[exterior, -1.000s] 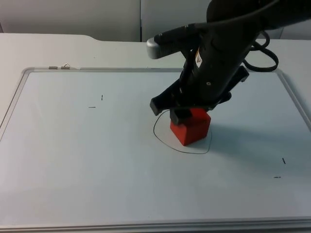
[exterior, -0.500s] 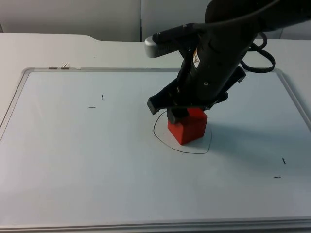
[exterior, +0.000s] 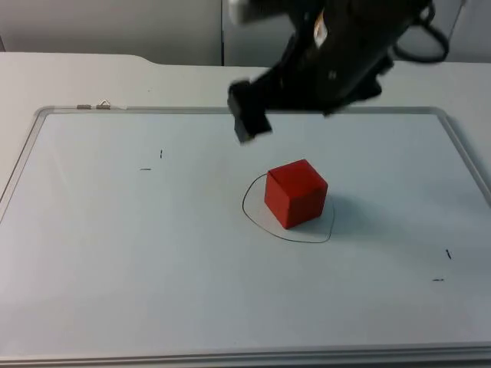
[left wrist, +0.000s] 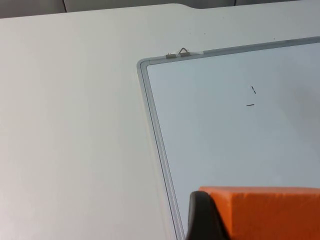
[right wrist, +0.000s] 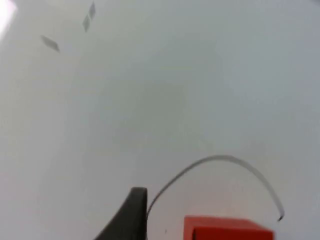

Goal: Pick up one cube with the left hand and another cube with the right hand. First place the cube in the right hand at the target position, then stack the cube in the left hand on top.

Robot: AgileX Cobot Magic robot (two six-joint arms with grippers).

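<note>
Nearest you, past the ring's right side, two short pen dashes (exterior: 443,265) mark the whiteboard (exterior: 115,268); they spell nothing. The hand-drawn ring (exterior: 247,213) holds the red cube (exterior: 296,193), which sits on the board inside the line, towards the ring's far edge, with nothing gripping it. Above the ring's far side hangs the right gripper (exterior: 307,103), its fingers spread apart and clear of the cube. A small label (exterior: 317,27) on that arm cannot be read. Two more dashes (exterior: 153,161) lie well left of the ring. The left gripper (left wrist: 250,220) waits well apart from the ring, out by the board's hanger-clip (left wrist: 179,52) corner, clamped on the orange cube (left wrist: 270,210).
</note>
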